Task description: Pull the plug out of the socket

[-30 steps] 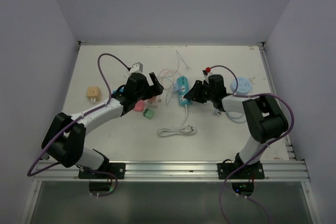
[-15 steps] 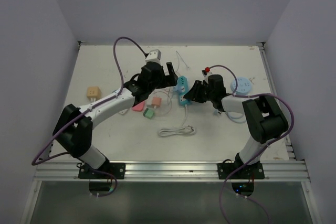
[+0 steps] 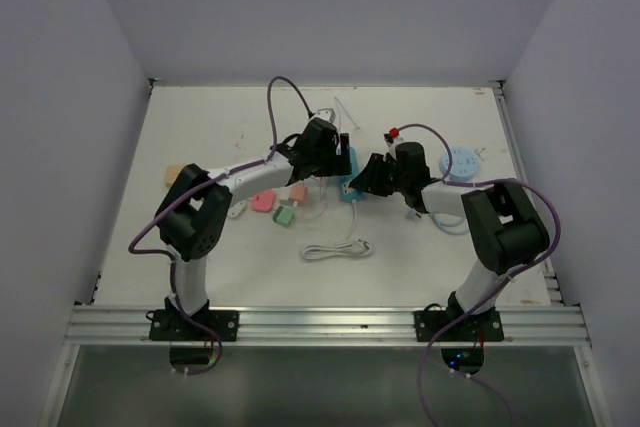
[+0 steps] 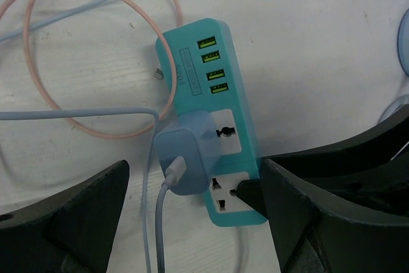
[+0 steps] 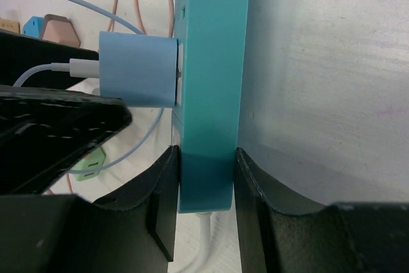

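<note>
Pale-blue plug point(image 4: 188, 158), seated in the face of a teal strip point(image 4: 220, 81) near the middle of the table point(image 3: 250, 267), just beside two free outlets and below a row of four yellow USB ports. Thin pale lead out of the plug's outer face, trailing off toward the near edge in the left wrist view.

Left gripper point(image 4: 192, 180) low over the plug, fingers point(image 4: 70, 222) wide apart on either side of it, no contact with plug or strip visible.

Right gripper point(image 5: 206, 187) clamped on the strip's near end, one finger point(image 5: 160, 209) pressed to each long side, strip on edge between them and the plug point(image 5: 137, 71) jutting out sideways to the left.

From above, both grippers nose to nose over the strip point(image 3: 348, 179): left gripper point(image 3: 335, 154) in from the left, right gripper point(image 3: 366, 177) in from the right.

Pink cable point(image 4: 77, 62) looped on the table just left of the strip. Farther left, a pink block point(image 3: 263, 202) and a green block point(image 3: 284, 215) side by side. Coiled white cable point(image 3: 335, 249) nearer the arm bases. Round pale-blue object point(image 3: 462, 162) off to the right, apart from the strip.
</note>
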`<move>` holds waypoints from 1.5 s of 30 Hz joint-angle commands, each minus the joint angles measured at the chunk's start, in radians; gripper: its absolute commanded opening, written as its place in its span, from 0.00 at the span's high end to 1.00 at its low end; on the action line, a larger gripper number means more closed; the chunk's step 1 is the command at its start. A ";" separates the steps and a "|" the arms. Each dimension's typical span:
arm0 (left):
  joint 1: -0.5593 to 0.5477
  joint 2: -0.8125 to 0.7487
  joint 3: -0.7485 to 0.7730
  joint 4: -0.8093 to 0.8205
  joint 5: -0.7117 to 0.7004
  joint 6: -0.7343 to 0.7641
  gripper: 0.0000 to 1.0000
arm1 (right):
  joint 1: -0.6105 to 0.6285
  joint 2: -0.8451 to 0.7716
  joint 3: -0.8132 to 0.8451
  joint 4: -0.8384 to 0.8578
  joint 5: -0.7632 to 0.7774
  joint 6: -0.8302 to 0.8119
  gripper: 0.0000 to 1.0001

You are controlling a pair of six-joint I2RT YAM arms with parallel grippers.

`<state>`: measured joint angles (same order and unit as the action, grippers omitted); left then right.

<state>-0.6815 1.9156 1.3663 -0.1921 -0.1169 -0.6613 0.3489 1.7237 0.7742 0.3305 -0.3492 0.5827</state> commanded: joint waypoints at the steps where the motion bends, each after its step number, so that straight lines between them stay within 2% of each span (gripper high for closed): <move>1: 0.005 0.033 0.050 -0.012 0.058 -0.007 0.15 | 0.007 -0.001 -0.006 -0.091 0.079 -0.069 1.00; 7: 0.017 0.080 0.057 0.013 0.100 -0.040 0.30 | 0.007 -0.003 -0.006 -0.094 0.084 -0.072 1.00; 10: 0.025 0.085 0.045 0.032 0.108 -0.063 0.41 | 0.007 0.002 -0.006 -0.093 0.082 -0.072 1.00; 11: 0.026 0.082 0.039 0.040 0.109 -0.069 0.50 | 0.009 0.001 -0.006 -0.093 0.082 -0.072 1.00; 13: 0.034 0.073 0.016 0.065 0.112 -0.092 0.59 | 0.007 0.004 -0.006 -0.096 0.088 -0.072 1.00; 14: 0.037 0.062 0.007 0.075 0.111 -0.096 0.68 | 0.007 0.005 -0.006 -0.097 0.090 -0.070 1.00; 15: 0.043 0.054 -0.015 0.086 0.112 -0.112 0.71 | 0.007 0.007 -0.004 -0.099 0.093 -0.070 1.00; 20: 0.066 0.011 -0.075 0.147 0.141 -0.165 0.99 | 0.007 0.013 0.002 -0.130 0.134 -0.070 1.00; 27: 0.079 -0.056 -0.151 0.175 0.122 -0.242 1.00 | 0.007 0.022 0.022 -0.199 0.219 -0.075 1.00; 28: 0.079 -0.067 -0.159 0.175 0.085 -0.248 1.00 | 0.007 0.025 0.023 -0.209 0.229 -0.076 1.00; 36: 0.077 -0.174 -0.277 0.324 0.042 -0.327 1.00 | 0.007 0.050 0.048 -0.275 0.285 -0.058 1.00; 41: 0.083 -0.199 -0.276 0.266 -0.001 -0.293 1.00 | 0.005 0.043 0.046 -0.286 0.303 -0.049 1.00; 45: 0.120 -0.231 -0.332 0.243 -0.023 -0.256 1.00 | -0.001 0.036 0.040 -0.291 0.319 -0.035 1.00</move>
<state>-0.5991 1.7496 1.0752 0.0364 -0.0849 -0.9501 0.3714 1.7229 0.8433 0.2165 -0.1921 0.5919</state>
